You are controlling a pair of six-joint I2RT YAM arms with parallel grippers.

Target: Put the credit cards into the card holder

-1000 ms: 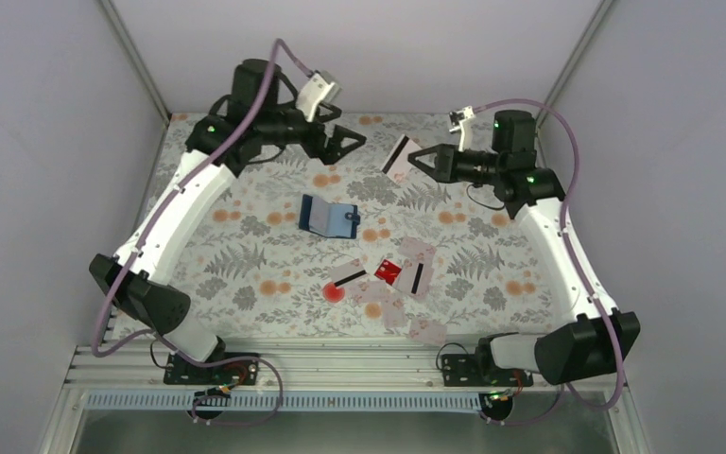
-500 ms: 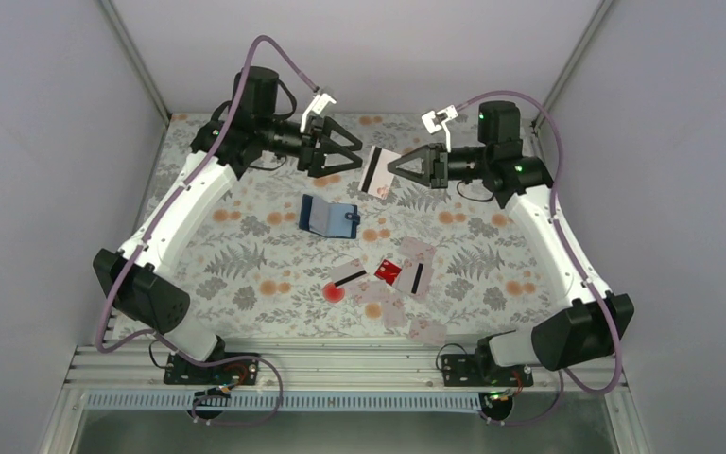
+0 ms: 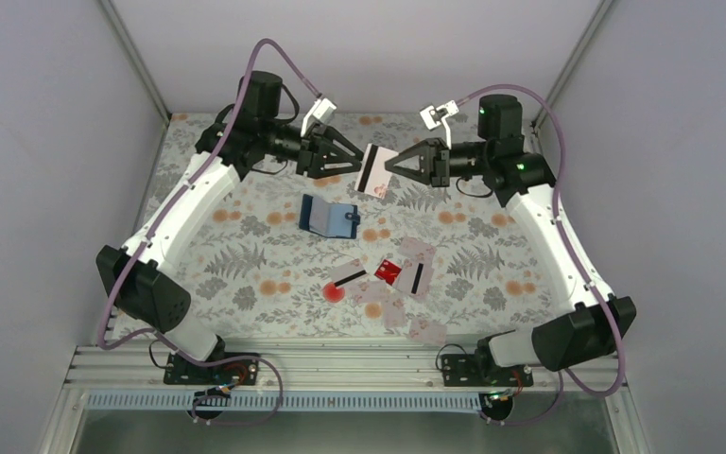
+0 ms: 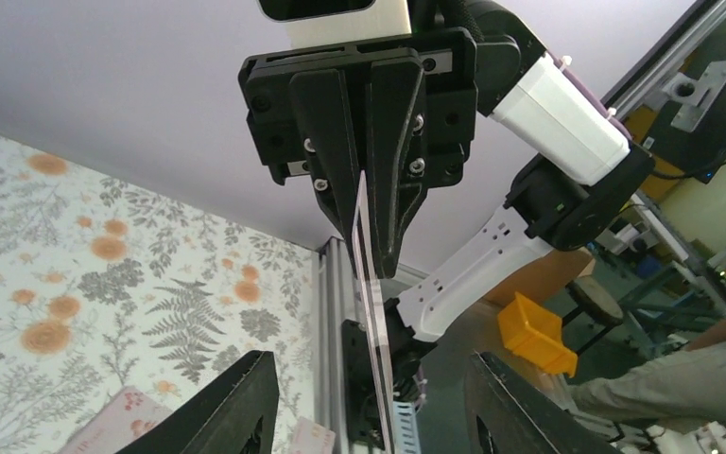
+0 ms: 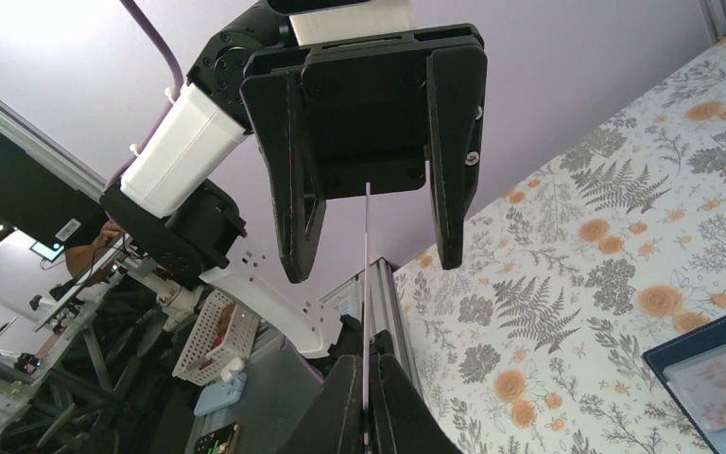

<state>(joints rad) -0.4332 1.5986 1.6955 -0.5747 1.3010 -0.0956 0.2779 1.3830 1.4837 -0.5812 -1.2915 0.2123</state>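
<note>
A whitish credit card [image 3: 374, 170] with a black stripe hangs in the air over the back of the table, and my right gripper [image 3: 390, 170] is shut on its right edge. In the right wrist view the card [image 5: 367, 274] shows edge-on, rising from my shut right gripper [image 5: 365, 402]. My left gripper [image 3: 354, 163] faces it, open, with its jaws on either side of the card's left edge. The left wrist view shows gaps between the card [image 4: 371, 322] and both fingers of the left gripper [image 4: 374, 407]. The dark blue card holder [image 3: 328, 218] lies open on the table below. Several more cards [image 3: 406, 274], one red [image 3: 388, 271], lie nearer the front.
The floral table cloth [image 3: 246, 255] covers the table. Pale walls and metal posts [image 3: 137, 57] close it in at the back and sides. A metal rail [image 3: 340, 359] runs along the near edge between the arm bases. One further card [image 3: 425, 330] lies near that rail.
The right gripper has come toward the left one above the card holder. The right gripper brought the card between the left jaws, and the left jaws have narrowed around it.
</note>
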